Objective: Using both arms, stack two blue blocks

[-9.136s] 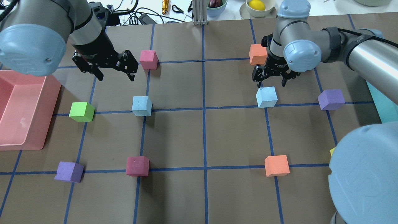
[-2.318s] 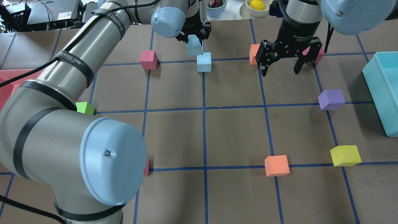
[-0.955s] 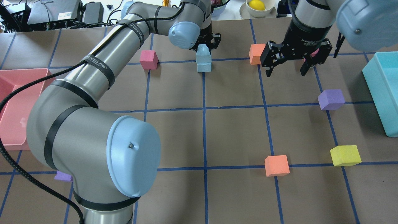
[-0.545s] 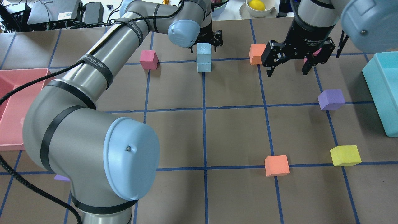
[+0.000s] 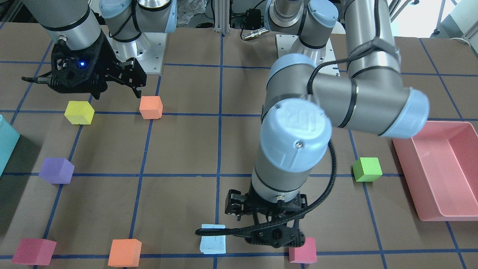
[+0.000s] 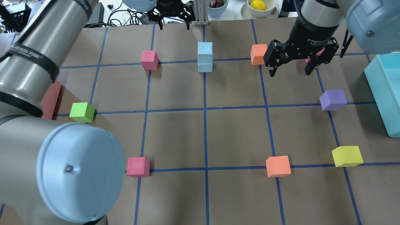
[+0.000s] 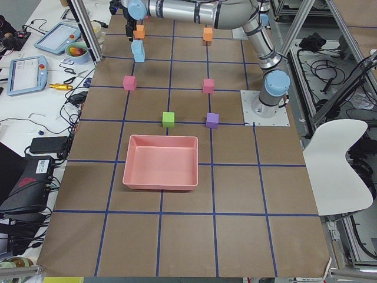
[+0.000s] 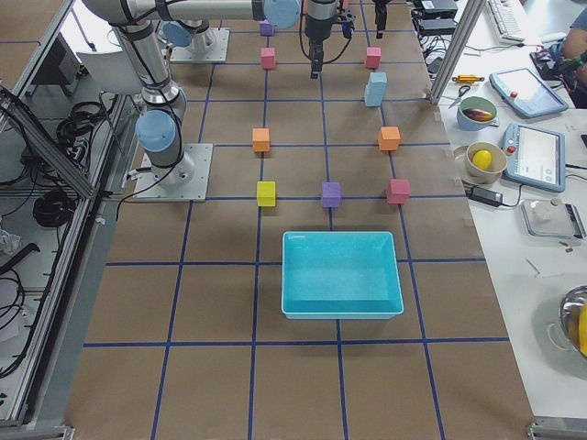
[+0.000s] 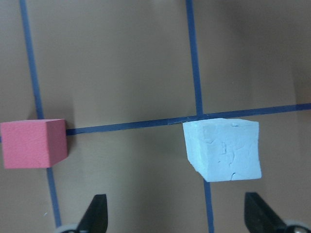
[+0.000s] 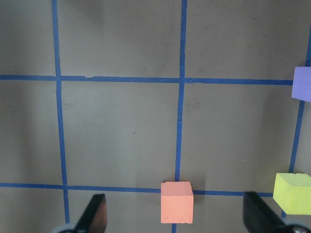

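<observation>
The two blue blocks stand stacked at the far middle of the table, the upper one (image 6: pixel 205 50) on the lower one (image 6: pixel 205 67). The stack also shows in the front-facing view (image 5: pixel 213 239) and from above in the left wrist view (image 9: pixel 223 148). My left gripper (image 6: pixel 173 22) is open and empty, raised beyond and left of the stack; its fingertips (image 9: pixel 95 216) stand clear of the block. My right gripper (image 6: pixel 290 65) is open and empty, hovering right of the stack near an orange cube (image 6: pixel 258 54).
Loose cubes lie on the grid: pink (image 6: pixel 149 59), green (image 6: pixel 82 112), dark pink (image 6: pixel 137 166), orange (image 6: pixel 277 166), yellow (image 6: pixel 347 156), purple (image 6: pixel 332 99). A teal bin (image 6: pixel 386 90) stands at the right edge, a pink tray (image 5: pixel 433 168) on the left side.
My left gripper let go of the upper blue block, opened, and pulled up and away to the far left. The stack stays standing. My right gripper moved up and to the side.
</observation>
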Available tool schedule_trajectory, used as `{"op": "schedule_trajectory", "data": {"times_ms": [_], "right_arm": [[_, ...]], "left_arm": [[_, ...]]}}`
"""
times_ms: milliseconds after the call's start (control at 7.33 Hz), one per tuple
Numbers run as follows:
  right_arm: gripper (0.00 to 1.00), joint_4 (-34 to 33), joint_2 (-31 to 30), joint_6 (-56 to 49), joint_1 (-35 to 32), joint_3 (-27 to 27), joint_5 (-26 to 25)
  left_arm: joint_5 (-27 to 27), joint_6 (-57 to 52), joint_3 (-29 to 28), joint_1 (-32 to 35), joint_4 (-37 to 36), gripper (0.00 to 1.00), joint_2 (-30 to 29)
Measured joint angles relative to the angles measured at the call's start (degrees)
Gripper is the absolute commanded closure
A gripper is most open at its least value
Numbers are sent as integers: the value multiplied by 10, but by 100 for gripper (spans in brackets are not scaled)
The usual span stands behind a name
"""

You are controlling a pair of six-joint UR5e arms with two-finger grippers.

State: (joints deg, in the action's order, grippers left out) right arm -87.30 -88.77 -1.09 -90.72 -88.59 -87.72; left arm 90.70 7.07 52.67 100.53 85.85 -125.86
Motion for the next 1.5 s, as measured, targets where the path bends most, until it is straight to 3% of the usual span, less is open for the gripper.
{"op": "schedule_trajectory", "data": {"times_ms": [273,545,955,1227,1500], "right_arm": [[0,-2,0,-1,0,-5,0],[0,-4,-2,-1,0,-6,0],[0,-2,-7,-2,0,-6,0],[0,-3,-7,-1,0,-6,0],[0,-3,-7,-1,0,-6,0]], "left_arm": [[1,-8,76,-22,54,0,94],[0,-45,181,-48,62,0,191],[-1,-64,345,-69,-29,0,301],[0,-64,376,-80,-70,0,328],[-1,-59,338,-85,-37,0,323]]}}
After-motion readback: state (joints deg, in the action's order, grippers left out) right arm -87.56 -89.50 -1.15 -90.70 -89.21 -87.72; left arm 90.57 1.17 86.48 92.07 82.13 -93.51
